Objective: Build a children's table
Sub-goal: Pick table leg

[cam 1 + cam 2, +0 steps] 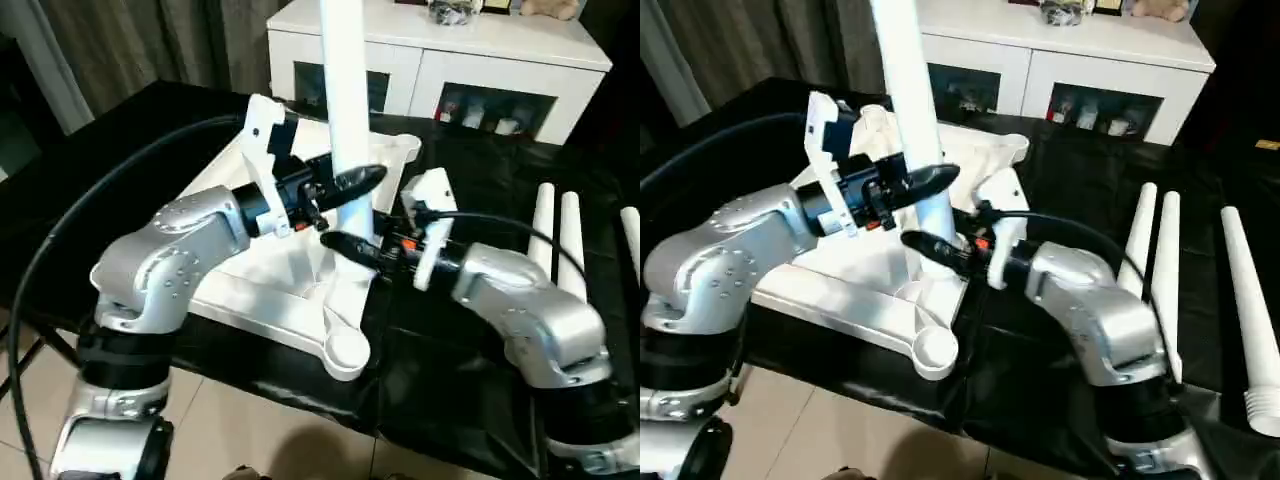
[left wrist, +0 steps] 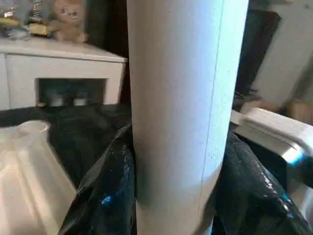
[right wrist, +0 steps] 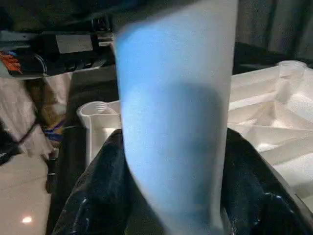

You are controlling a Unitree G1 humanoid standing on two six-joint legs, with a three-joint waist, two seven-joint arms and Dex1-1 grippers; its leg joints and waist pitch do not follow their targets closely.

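The upright leg point(image 1: 345, 95) is plain white, as is the ribbed tabletop point(image 1: 290, 290) under it. Beside the tabletop, three spare legs point(image 1: 1160, 250) are white too, lying on a glossy black worktop point(image 1: 480, 170). Black-fingered left claw point(image 1: 345, 185) and right claw point(image 1: 345, 245) extend from silver forearms. Behind the tabletop stands a white cabinet point(image 1: 450, 50).

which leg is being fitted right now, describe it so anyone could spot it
On the black-covered table lies the upside-down white tabletop. Above its right side one white leg is held upright, with the left end effector and right end effector on it. The other three legs lie flat to the right.
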